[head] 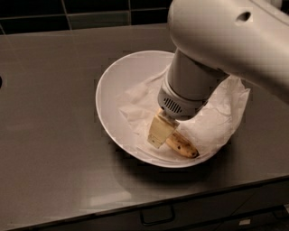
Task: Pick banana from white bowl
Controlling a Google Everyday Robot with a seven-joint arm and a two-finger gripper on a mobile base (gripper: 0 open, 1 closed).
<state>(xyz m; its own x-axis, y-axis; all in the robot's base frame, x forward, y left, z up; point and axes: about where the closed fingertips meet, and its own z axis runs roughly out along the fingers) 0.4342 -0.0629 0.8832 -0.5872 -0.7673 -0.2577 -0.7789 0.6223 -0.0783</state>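
The white bowl (110, 94) sits on the dark grey counter. A crumpled white paper sheet (216, 117) lies inside it and hangs over its right rim. The banana (183, 145), yellow with brown speckles and a dark tip, lies on the paper at the bowl's front. Its upper end is hidden under my arm. My gripper (159, 133) reaches down into the bowl from the upper right and is open over the banana's upper end. The arm's wide white body (189, 85) covers the middle of the bowl.
The counter's front edge (149, 200) runs just below the bowl, with a drawer handle (157, 215) under it. Dark tiles (90, 13) form the wall at the back.
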